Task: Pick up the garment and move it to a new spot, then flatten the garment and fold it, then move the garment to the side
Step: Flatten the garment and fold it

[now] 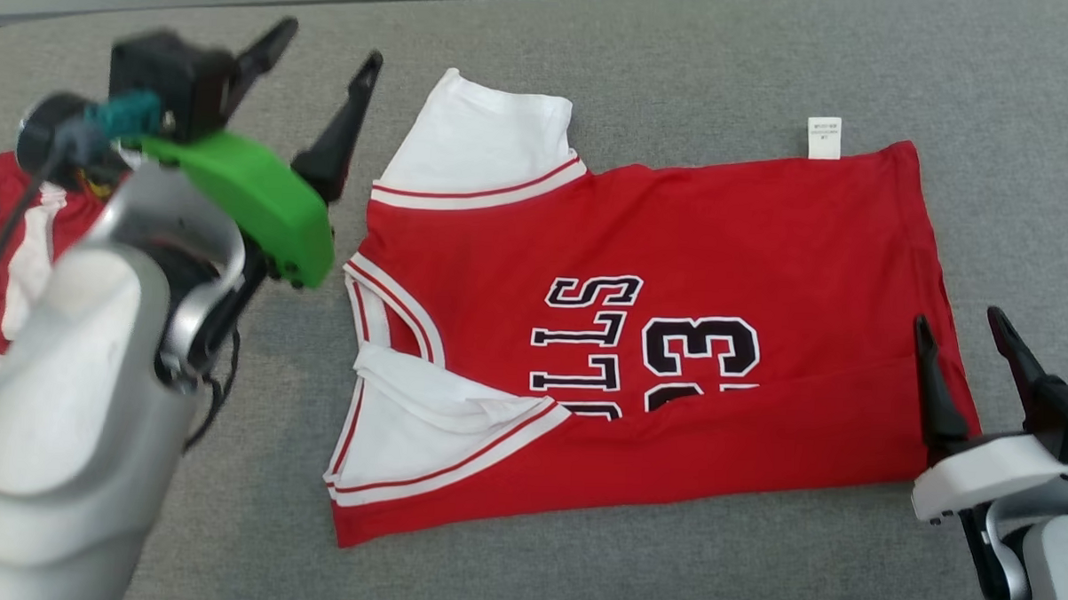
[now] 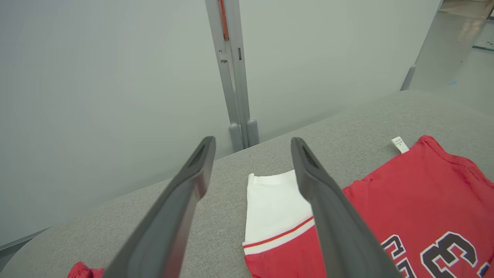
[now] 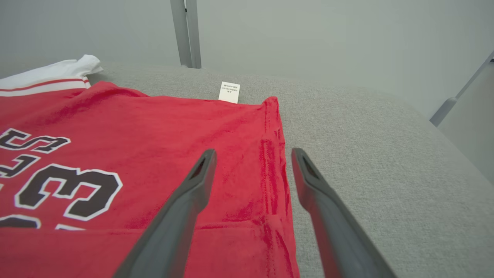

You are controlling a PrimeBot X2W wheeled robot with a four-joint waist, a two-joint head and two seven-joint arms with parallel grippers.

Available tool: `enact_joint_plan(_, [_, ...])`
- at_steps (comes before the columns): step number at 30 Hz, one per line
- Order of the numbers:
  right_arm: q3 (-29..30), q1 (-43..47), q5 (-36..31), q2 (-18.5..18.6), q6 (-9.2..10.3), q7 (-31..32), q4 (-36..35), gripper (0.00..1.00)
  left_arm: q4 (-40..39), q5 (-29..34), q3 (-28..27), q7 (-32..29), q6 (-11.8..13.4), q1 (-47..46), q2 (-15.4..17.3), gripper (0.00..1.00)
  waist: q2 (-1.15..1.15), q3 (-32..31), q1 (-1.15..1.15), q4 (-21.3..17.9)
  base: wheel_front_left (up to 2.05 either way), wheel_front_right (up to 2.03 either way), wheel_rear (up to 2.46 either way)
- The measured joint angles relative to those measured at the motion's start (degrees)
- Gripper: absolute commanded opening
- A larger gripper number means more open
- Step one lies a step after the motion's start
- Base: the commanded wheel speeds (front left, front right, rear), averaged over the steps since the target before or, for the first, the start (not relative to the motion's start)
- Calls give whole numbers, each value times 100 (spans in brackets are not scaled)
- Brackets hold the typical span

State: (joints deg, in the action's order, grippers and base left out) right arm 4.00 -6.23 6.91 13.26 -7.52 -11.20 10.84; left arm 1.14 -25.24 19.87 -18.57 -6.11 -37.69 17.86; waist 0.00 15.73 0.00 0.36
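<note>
The red jersey (image 1: 678, 252) lies in the middle of the grey fabric-covered tabletop (image 1: 667, 562). Its long axis runs from the tabletop's left side to its right, with the collar and white sleeves to the left and the hem (image 1: 935, 261) to the right.

The right tool (image 1: 958, 319) sits at the hem end, by the jersey's near right corner. Its jaws are spread wide and hold nothing. From its wrist camera, one finger is over the red cloth and the other over the bare tabletop just past the hem. I can't tell whether the tips touch the fabric.

The left tool (image 1: 330, 49) is raised above the tabletop, left of the far sleeve (image 1: 486, 138). It is also wide open and empty, and it stands clear of the cloth. The right arm is plainly the nearer one, so I'd guess a crosswise fold would start from the hem.

The jersey looks mostly flat. Its near long edge is already turned up over the lower half of the black lettering and the number. The near sleeve (image 1: 423, 429) is tucked in, a little rumpled. A white care label (image 1: 823, 137) pokes out past the far edge. Another red-and-white garment (image 1: 3, 228) sits bunched by the tabletop's left edge.
</note>
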Motion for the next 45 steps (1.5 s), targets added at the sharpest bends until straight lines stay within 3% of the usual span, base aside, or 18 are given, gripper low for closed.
enact_joint_plan(5, [-204,-443,1,-29,0,-36,16,100,1179,-604,378,-1088,-107,-1360,159,100,0,378,0,-173,0,0,0])
enact_joint_plan(8, [-243,-588,2,-89,0,-90,54,100,1674,-673,643,-1327,-118,-1989,337,100,0,603,0,-312,0,0,0])
enact_joint_plan(21, [-280,-968,12,-389,0,-333,300,100,3004,-1051,1718,-1624,-124,-3125,914,100,0,1475,0,-1039,0,0,0])
enact_joint_plan(37, [-290,-1163,29,-616,0,-397,408,100,3384,-1157,2560,-1544,-124,-3640,1369,100,0,2002,1,-1535,0,0,0])
enact_joint_plan(38, [-291,-1163,29,-622,0,-397,404,100,3393,-1157,2608,-1528,-124,-3671,1382,91,0,2011,0,-1546,0,0,0])
enact_joint_plan(39, [-293,-1163,29,-626,-1,-397,401,100,3407,-1157,2654,-1513,-124,-3700,1400,53,0,2019,0,-1558,0,0,0])
enact_joint_plan(40, [-296,-1163,29,-632,-1,-397,401,100,3423,-1161,2694,-1514,-125,-3722,1411,45,0,2024,0,-1571,0,0,0])
enact_joint_plan(41, [-298,-1163,27,-635,0,-397,401,100,3439,-1168,2717,-1513,-125,-3740,1417,0,0,2027,0,-1582,0,0,0])
enact_joint_plan(45, [-285,-1163,-7,-641,-1,-397,382,100,3505,-1272,2885,-1600,-125,-3807,1438,0,0,2021,0,-1615,0,0,0])
